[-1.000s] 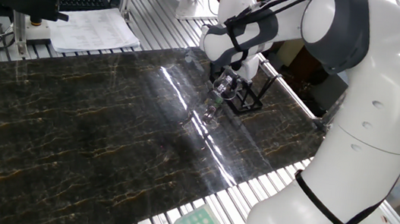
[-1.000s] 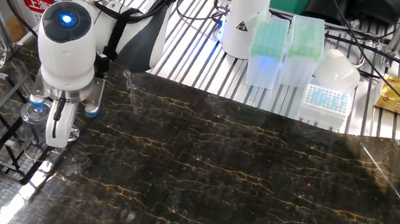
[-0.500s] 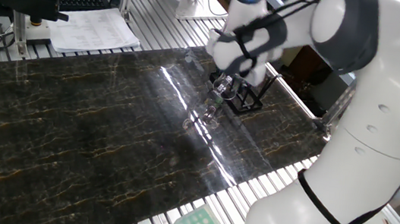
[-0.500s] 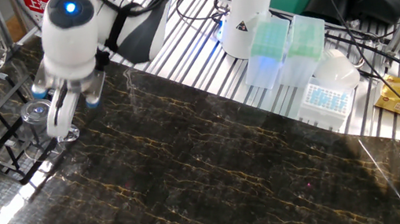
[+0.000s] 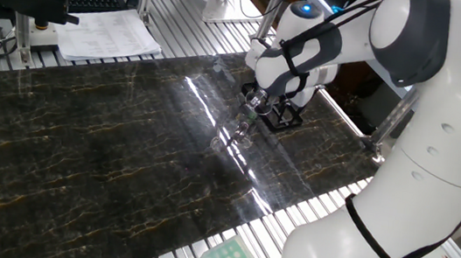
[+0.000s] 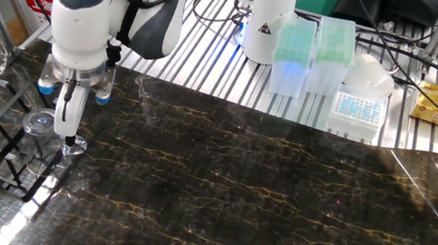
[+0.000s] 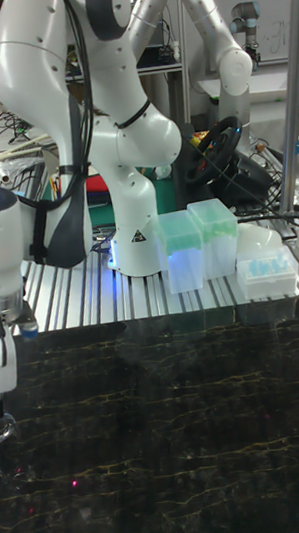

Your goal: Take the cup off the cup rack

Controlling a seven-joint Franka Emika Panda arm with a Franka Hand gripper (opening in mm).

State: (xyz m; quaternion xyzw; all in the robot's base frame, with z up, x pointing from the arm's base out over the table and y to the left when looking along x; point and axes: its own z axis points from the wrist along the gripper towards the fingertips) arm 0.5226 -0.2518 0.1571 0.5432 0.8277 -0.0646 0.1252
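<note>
Placing the open hand at the cup is the step I judge to be in hand: the arm's two-finger hand sits at the small clear glass cup, which stands among the upright prongs of the small black thin-wire rack at the far end of the dark marbled counter. From the other fixed view one pale finger runs down just beside the cup's round rim, its tip near the rack's base. The second finger is hidden, but the hand is open, not clamped on the glass but merely alongside it. In one fixed view the cup shows only as a glint at the rack, under the wrist.

Next, I think, comes closing the fingers on the cup, then a straight upward pull — high enough that the cup's base clears the prong tips before any sideways travel, or the wire frame may come up with it.

Compared with a second ago, the wrist has moved a little sideways; the cup looks to be where it was.
</note>
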